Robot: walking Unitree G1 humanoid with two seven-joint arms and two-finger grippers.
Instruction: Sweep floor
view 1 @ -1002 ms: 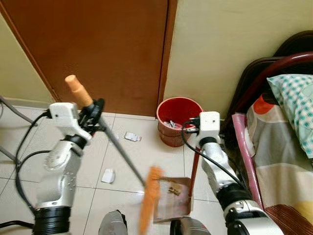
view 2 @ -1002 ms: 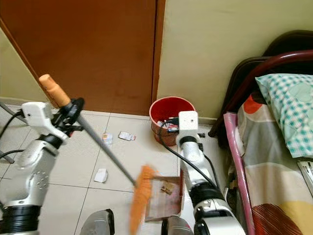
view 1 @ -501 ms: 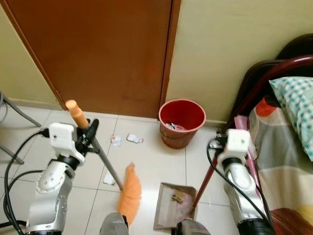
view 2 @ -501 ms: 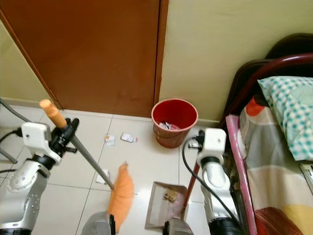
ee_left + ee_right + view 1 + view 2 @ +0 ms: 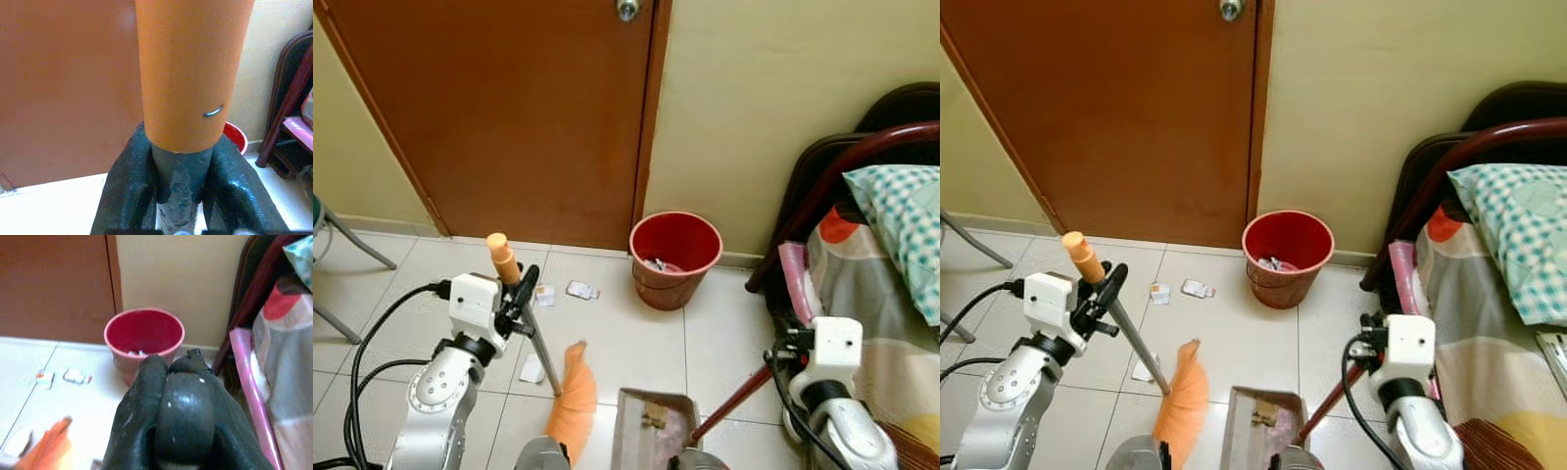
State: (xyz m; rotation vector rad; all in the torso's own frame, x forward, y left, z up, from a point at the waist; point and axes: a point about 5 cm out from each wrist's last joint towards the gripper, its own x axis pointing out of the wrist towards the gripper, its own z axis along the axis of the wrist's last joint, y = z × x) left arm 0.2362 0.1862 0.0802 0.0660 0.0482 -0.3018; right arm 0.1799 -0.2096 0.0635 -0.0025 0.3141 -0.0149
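The broom [image 5: 536, 338] slants from its orange grip by the left gripper [image 5: 516, 297], whose fingers [image 5: 128, 191] pinch the grey shaft, down to orange bristles on the tiled floor [image 5: 626, 323]; the right gripper [image 5: 168, 416] clasps the dustpan [image 5: 651, 433] handle; paper scraps [image 5: 579, 290] and a red bin [image 5: 674, 257] lie before the brown door [image 5: 519, 108]; a bed [image 5: 891, 294] stands right.

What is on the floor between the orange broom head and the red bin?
In the left eye view, bare tile lies between the broom head and the red bin. The paper scraps lie off to the left of that stretch.
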